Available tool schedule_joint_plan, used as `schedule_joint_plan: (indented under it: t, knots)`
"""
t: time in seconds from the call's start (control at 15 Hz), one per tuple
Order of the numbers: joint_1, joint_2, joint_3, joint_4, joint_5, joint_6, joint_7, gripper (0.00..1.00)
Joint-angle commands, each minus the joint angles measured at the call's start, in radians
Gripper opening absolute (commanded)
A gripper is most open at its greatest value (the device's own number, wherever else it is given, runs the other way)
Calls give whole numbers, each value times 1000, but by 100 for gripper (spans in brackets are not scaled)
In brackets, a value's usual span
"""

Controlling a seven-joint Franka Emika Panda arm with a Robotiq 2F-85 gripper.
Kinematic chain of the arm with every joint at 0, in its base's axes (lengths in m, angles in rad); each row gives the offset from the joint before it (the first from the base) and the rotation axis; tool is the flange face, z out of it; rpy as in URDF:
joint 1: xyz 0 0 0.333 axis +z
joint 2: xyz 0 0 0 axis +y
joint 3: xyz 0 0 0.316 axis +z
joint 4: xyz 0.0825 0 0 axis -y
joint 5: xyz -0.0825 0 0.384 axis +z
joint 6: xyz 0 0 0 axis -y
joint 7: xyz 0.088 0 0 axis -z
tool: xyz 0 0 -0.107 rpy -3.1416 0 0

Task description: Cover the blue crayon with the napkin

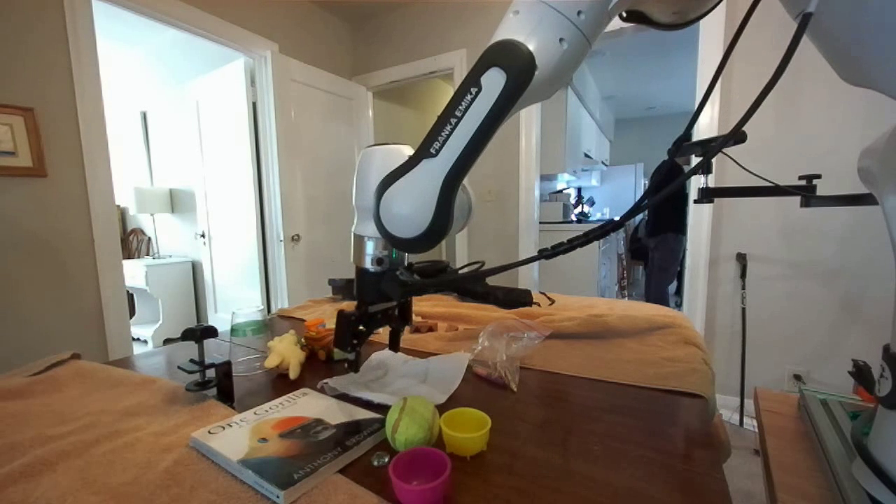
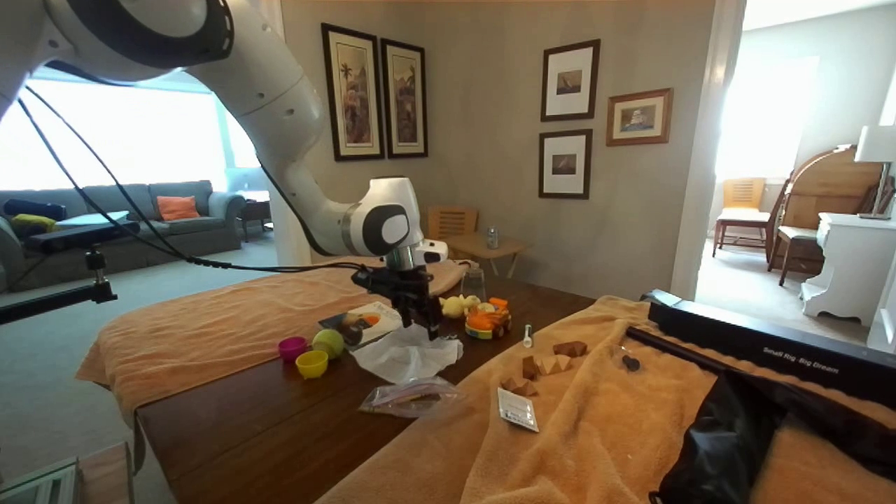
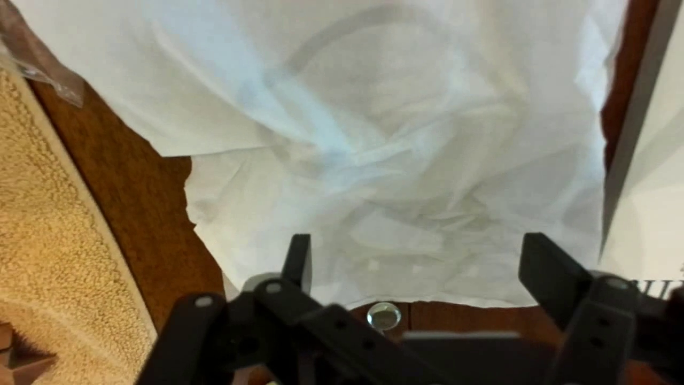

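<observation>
A white, creased napkin (image 1: 400, 376) lies spread on the dark wooden table. It also shows in an exterior view (image 2: 407, 355) and fills most of the wrist view (image 3: 395, 149). My gripper (image 3: 417, 248) is open, with its two black fingers wide apart over the napkin's near edge in the wrist view. Nothing is seen between the fingers. In both exterior views the gripper (image 1: 376, 353) (image 2: 423, 329) points down at the napkin's edge; whether it touches cannot be told. The blue crayon does not show in any view; whether it lies under the napkin cannot be told.
A book (image 1: 290, 437), green tennis ball (image 1: 412, 423), yellow cup (image 1: 465, 431) and pink cup (image 1: 420, 476) stand beside the napkin. A clear plastic bag (image 2: 409, 397) lies at another side. A plush toy (image 1: 285, 354), orange truck (image 2: 488, 320) and clear glass (image 1: 248, 339) stand near the gripper.
</observation>
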Motion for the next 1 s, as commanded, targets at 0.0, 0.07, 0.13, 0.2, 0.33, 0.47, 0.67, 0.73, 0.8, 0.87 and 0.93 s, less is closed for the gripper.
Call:
schedule_joint_plan:
  t: [0.0, 0.07, 0.13, 0.2, 0.33, 0.47, 0.67, 0.73, 0.8, 0.87, 0.93]
  knots:
    - [42, -148, -37, -146, -80, 14, 20, 100]
    - [51, -179, -46, -170, -104, 9, 33, 100]
    - [58, -212, -54, -194, -126, 0, 45, 100]
    - [57, -241, -50, -217, -136, -8, 50, 100]
    - [57, -298, -43, -258, -158, -21, 68, 100]
    - [54, -353, -32, -294, -179, -49, 101, 100]
    - [40, -424, -6, -322, -206, -136, 157, 100]
    - [28, -442, 10, -326, -198, -166, 154, 100]
    - [2, -372, 27, -281, -173, -121, 114, 100]
    - [-2, -393, 36, -289, -172, -142, 119, 100]
    - [-5, -406, 41, -296, -171, -153, 121, 100]
